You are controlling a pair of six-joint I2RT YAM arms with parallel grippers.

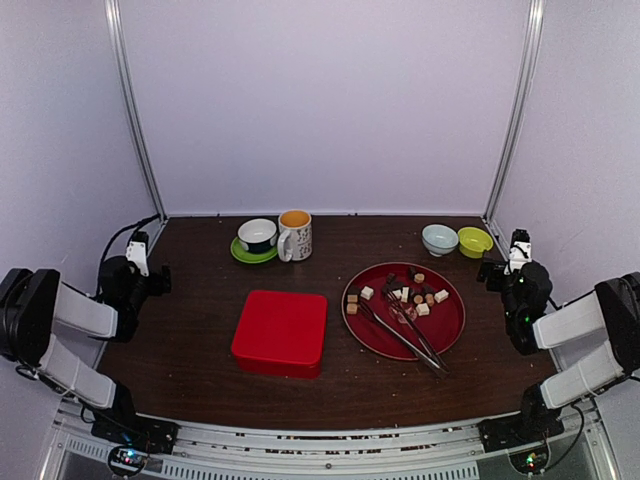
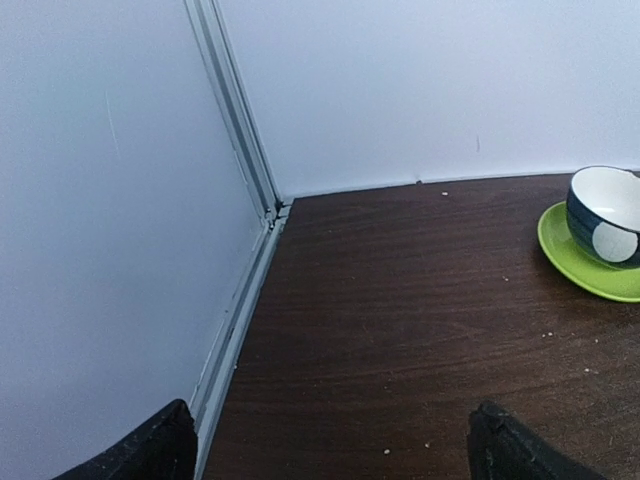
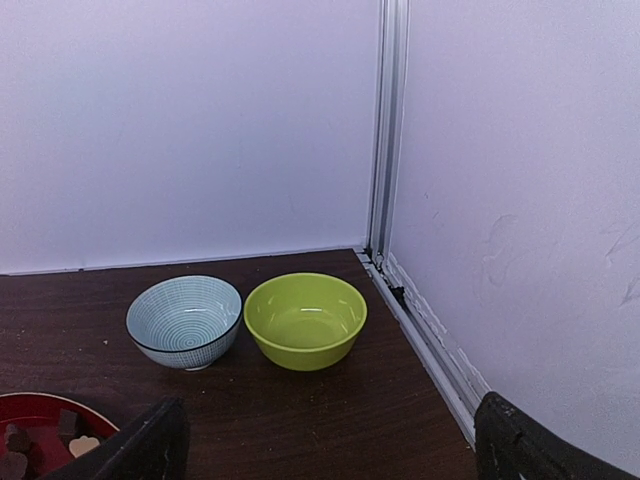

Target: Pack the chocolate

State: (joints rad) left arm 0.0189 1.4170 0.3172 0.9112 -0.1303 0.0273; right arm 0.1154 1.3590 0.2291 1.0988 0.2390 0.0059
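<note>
The chocolate point(image 1: 422, 309) lies as several small dark, tan and cream pieces scattered on a round red plate point(image 1: 450, 325) right of centre. Long metal tongs point(image 1: 412, 336) rest across the plate. A closed red square box point(image 1: 281, 331) sits to the plate's left. My left gripper point(image 1: 148, 258) hovers at the far left edge, open and empty, over bare table point(image 2: 330, 445). Over at the far right edge my right gripper point(image 1: 508, 262) is open and empty too point(image 3: 335, 440). The right wrist view catches the plate's rim point(image 3: 40, 402) and a few chocolate pieces point(image 3: 72, 436) at bottom left.
At the back left a dark cup point(image 1: 257, 234) stands on a green saucer point(image 1: 242, 254) beside a patterned mug point(image 1: 295, 235). A pale blue bowl point(image 1: 439, 239) and a lime green bowl point(image 1: 474, 241) stand back right. White walls with metal rails point(image 1: 136, 110) enclose the table.
</note>
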